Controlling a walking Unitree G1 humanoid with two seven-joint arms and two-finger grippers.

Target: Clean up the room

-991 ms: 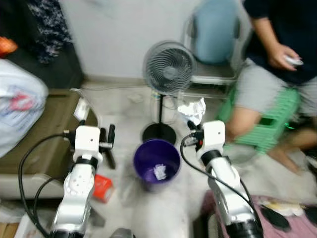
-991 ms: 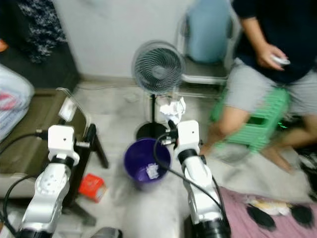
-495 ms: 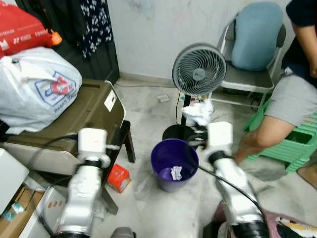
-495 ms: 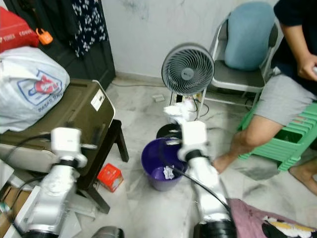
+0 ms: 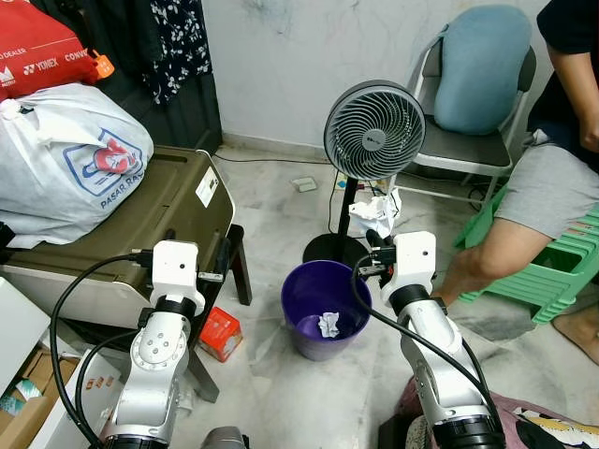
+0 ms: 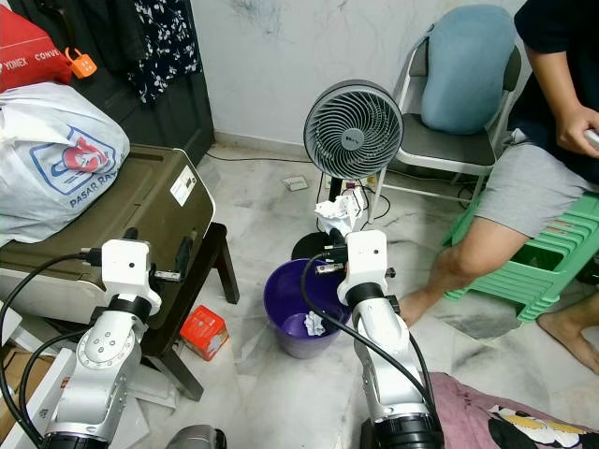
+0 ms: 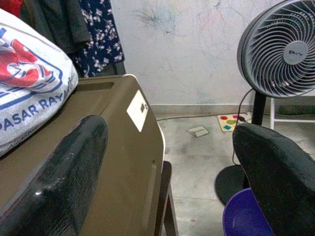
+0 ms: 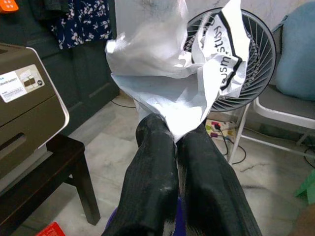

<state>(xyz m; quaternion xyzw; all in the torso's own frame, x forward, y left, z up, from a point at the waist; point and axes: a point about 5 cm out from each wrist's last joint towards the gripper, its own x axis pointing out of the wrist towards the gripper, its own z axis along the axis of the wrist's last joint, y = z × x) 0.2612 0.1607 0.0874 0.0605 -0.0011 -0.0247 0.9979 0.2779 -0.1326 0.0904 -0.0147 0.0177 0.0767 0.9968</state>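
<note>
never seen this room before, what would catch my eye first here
The right gripper, raised in front of the robot, pinches a crumpled white paper in its shut jaws, just beyond the far rim of the purple bin on the floor, which already holds a white scrap. Behind them stands a grey fan, and a person sits on a green stool to the right.

Two silver arms of rounded, jointed segments are seen, each topped by a white boxy wrist block and trailed by looping black cables. The left gripper (image 7: 167,172) and the right gripper (image 8: 176,142) are each formed of two long, black, ribbed fingers.
</note>
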